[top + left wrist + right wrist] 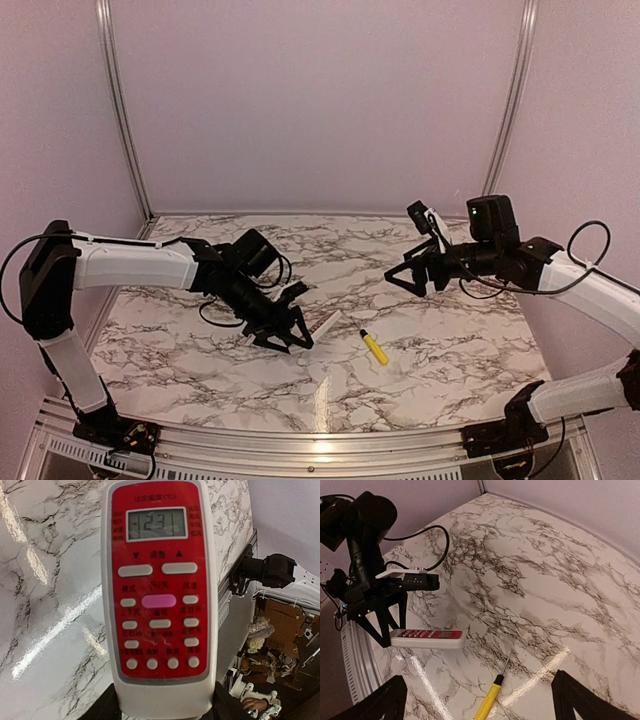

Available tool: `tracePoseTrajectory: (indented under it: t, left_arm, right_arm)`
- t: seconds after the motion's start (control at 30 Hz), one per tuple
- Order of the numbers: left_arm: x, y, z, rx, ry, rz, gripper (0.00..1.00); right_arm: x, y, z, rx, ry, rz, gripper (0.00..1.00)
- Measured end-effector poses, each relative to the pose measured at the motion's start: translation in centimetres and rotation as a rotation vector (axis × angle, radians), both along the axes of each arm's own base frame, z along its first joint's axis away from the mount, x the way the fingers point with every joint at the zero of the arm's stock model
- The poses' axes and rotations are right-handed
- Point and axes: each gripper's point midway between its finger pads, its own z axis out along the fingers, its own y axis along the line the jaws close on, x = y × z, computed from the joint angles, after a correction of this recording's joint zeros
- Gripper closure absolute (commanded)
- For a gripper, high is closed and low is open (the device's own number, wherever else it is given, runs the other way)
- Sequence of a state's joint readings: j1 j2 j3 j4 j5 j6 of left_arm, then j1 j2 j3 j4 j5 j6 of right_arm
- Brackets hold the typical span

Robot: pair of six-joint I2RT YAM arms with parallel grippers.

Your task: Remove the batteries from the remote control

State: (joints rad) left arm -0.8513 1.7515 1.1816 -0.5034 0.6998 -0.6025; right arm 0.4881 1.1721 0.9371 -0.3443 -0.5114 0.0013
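Three smooth, pale lilac walls are enclosing a glossy bench patterned like white marble with dark grey veins, which is reflecting streaks of light. The black left gripper is clamping the bottom end of the remote control, a slim white plastic rectangle with a red button panel and a grey display, just over the bench's near middle. The right gripper is hovering with jaws spread wide, gripping nothing. A thin yellow-handled screwdriver is lying flat just right of the remote.
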Motion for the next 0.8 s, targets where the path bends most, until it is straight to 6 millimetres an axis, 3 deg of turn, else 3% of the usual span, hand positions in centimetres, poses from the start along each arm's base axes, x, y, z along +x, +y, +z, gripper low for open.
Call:
tracePoseTrajectory:
  t: [0.17,0.4,0.6,0.8]
  left_arm:
    - [-0.9,-0.7,2.5,-0.083,0.028,-0.046,0.69]
    - [-2.3,-1.0,7.4,-0.214,0.051,-0.093,0.70]
    - [-3.4,-0.9,10.6,-0.293,0.074,-0.121,0.70]
    - [-4.4,-0.4,13.2,-0.364,0.075,-0.141,0.71]
  right_arm:
    - [-4.0,2.2,-0.2,-0.018,-0.113,0.204,0.01]
    - [-7.3,5.3,-0.3,-0.019,-0.214,0.419,0.01]
    - [-8.8,6.9,-1.2,-0.018,-0.236,0.532,0.01]
    - [-9.2,8.3,-0.6,-0.004,-0.286,0.600,0.01]
